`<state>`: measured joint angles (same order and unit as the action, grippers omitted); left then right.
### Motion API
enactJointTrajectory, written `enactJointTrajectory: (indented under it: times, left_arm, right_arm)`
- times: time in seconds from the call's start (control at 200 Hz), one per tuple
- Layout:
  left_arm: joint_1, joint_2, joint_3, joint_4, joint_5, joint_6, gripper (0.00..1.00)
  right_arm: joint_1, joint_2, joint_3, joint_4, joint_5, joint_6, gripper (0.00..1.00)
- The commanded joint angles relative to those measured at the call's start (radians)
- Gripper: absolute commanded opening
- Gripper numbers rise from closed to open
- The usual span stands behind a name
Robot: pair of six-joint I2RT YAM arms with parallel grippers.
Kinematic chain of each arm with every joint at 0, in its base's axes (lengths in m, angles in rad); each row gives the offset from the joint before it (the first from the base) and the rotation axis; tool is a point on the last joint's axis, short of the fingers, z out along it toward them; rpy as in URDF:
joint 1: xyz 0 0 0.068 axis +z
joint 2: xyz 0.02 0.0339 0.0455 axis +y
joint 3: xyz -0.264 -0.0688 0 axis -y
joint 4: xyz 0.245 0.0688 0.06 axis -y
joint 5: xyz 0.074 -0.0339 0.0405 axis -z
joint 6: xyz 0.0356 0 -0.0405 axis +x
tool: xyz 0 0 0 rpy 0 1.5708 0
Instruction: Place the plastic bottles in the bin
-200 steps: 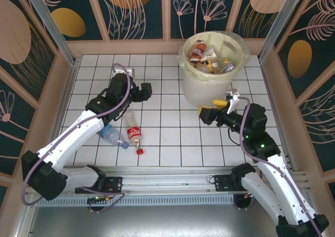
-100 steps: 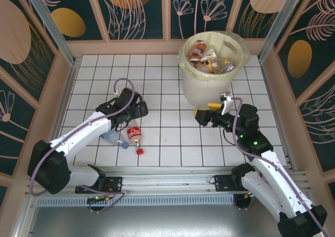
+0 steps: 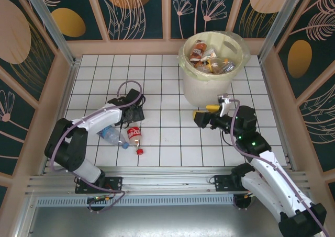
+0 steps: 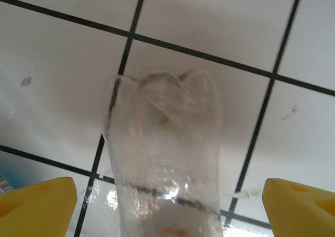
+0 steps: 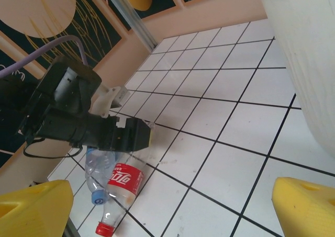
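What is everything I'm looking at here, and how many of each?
Bin: one, pale cream with a yellowish liner, far right of centre.
Binned bottles: several, too jumbled to count, red and orange labels, inside the bin.
Coca-Cola bottle: one, clear with red label and cap, lying near left.
Blue-capped bottle: one, clear, lying just left of the Coca-Cola bottle.
Table: one, white tiles with dark grid lines.
Walls: dark panels with a leaf pattern, around the table.
Left gripper: one, black with yellow fingertips, open over the Coca-Cola bottle's base.
Right gripper: one, same colours, open and empty, by the bin's foot.
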<state>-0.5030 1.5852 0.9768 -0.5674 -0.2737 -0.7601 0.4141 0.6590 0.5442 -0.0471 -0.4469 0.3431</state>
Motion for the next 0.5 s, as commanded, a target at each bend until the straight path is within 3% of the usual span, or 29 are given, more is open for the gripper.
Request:
enactJointTrajectory:
  times: [0.0, 0.265, 0.495]
  left_arm:
    - [0.026, 0.032, 0.021, 0.037, 0.028, 0.039, 0.90]
    - [0.051, 0.108, 0.029, 0.101, 0.099, 0.068, 0.85]
    - [0.061, 0.122, 0.028, 0.120, 0.111, 0.070, 0.73]
  right_arm:
    - [0.009, 0.004, -0.013, 0.046, -0.010, -0.012, 0.98]
    - [0.009, 0.011, -0.010, 0.043, -0.004, -0.013, 0.98]
    - [0.009, 0.020, -0.006, 0.040, -0.003, -0.013, 0.98]
